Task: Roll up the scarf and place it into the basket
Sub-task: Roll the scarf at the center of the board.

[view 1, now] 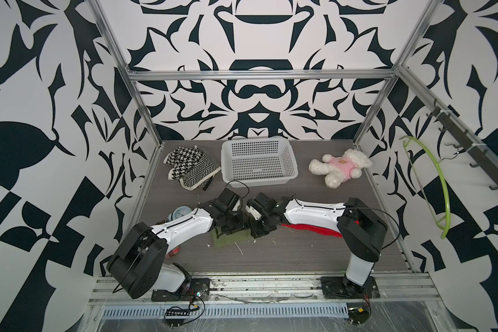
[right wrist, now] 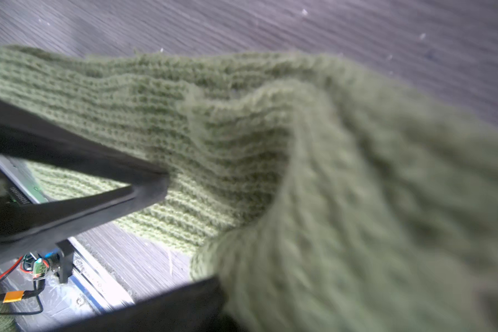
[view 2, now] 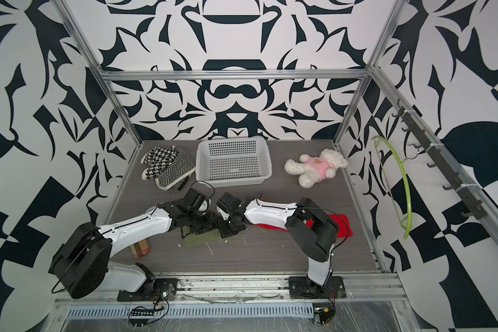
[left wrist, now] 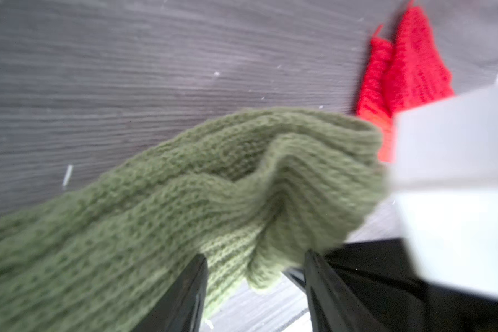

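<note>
Left gripper (left wrist: 255, 254) is open, and the green knit scarf (view 1: 229, 240) sits bunched up loose between its fingers, front-middle of the table (view 1: 270, 258). Right gripper (right wrist: 158, 184) right beside it is clenched, tips against the knit. White basket (view 1: 265, 180) sits well behind them.

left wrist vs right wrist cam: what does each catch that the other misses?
Left wrist only: the red scarf lying on the table. Right wrist only: the metal rail at the table's edge, with an orange connector. Both: the green scarf, bunched and partly lifted, and the grey wood-grain table.
</note>
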{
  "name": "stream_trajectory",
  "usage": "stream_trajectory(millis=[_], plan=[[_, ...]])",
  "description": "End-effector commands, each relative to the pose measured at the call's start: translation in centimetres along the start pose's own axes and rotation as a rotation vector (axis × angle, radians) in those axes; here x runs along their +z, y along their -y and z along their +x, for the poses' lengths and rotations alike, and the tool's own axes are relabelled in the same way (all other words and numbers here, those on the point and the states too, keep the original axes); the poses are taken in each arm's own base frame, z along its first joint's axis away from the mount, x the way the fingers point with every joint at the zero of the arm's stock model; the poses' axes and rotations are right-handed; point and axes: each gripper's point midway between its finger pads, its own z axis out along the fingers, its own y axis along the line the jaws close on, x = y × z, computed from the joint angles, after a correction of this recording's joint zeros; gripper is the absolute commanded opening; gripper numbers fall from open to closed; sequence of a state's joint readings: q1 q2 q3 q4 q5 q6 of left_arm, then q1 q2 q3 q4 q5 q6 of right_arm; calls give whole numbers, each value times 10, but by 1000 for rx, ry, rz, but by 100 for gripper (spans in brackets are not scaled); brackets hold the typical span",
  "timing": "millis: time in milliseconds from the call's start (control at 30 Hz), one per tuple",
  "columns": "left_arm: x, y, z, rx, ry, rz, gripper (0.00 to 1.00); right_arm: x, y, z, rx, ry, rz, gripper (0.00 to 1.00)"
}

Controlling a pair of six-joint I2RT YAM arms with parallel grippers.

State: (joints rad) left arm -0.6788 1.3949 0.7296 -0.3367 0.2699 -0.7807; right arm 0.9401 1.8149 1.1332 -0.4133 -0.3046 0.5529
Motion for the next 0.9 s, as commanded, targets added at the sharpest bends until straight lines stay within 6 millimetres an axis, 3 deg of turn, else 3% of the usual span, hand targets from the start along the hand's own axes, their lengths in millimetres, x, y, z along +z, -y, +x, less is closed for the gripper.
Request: stream_trajectory(millis=[0, 367, 533, 667, 867], plan=[[-2, 14, 8, 32, -30, 58, 59, -10, -18, -26, -41, 78, -44, 0], [20, 20, 3, 45, -45, 63, 55, -15, -24, -28, -50, 86, -61, 0], [30, 17, -1, 37, -37, 53, 35, -16, -24, -26, -52, 88, -67, 0], [30, 13, -2, 29, -32, 31, 0, -18, -25, -26, -55, 89, -68, 0], [17, 1, 3, 23, -9, -19, 0, -34, -17, -29, -47, 123, -44, 1]])
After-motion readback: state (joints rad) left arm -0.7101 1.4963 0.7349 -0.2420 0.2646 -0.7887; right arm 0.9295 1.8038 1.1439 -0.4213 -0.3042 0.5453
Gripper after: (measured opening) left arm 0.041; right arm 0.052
